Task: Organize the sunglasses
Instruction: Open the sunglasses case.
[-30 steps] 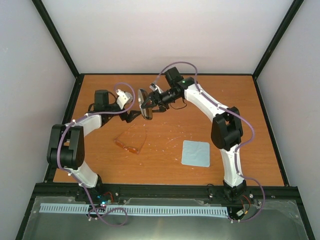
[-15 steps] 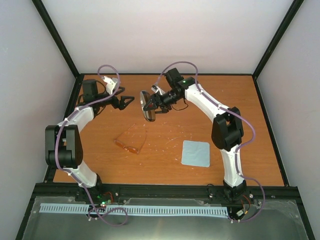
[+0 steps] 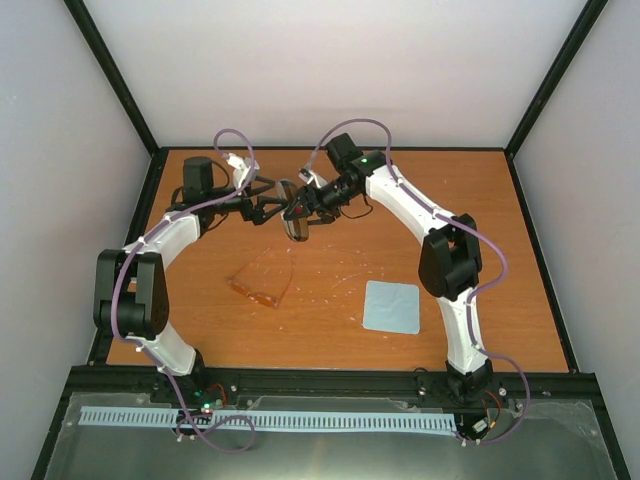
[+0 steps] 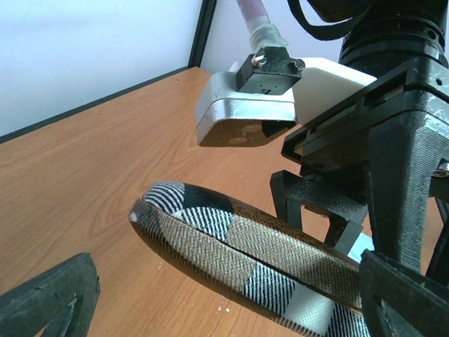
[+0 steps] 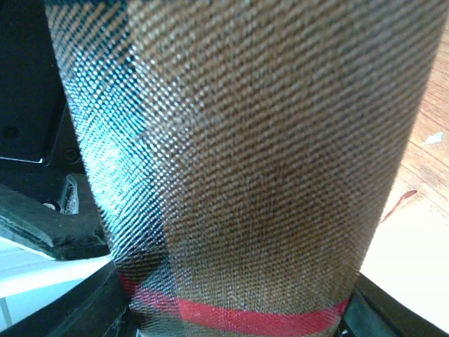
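Note:
The sunglasses lie on the table, orange-brown and thin-framed, in front of both grippers and untouched. My right gripper is shut on the striped grey-brown case and holds it above the table at the back middle. The case fills the right wrist view, between that gripper's jaws. My left gripper is open right beside the case's left end. In the left wrist view the case runs between its spread fingers, and the gripper has not closed on it.
A square light-blue cloth lies flat on the table at the front right. Black frame posts and grey walls border the wooden table. The right gripper's body stands close ahead in the left wrist view.
My left gripper rose and moved slightly left, then came back right, and now brackets the case's left end. The right gripper has held the case nearly still.

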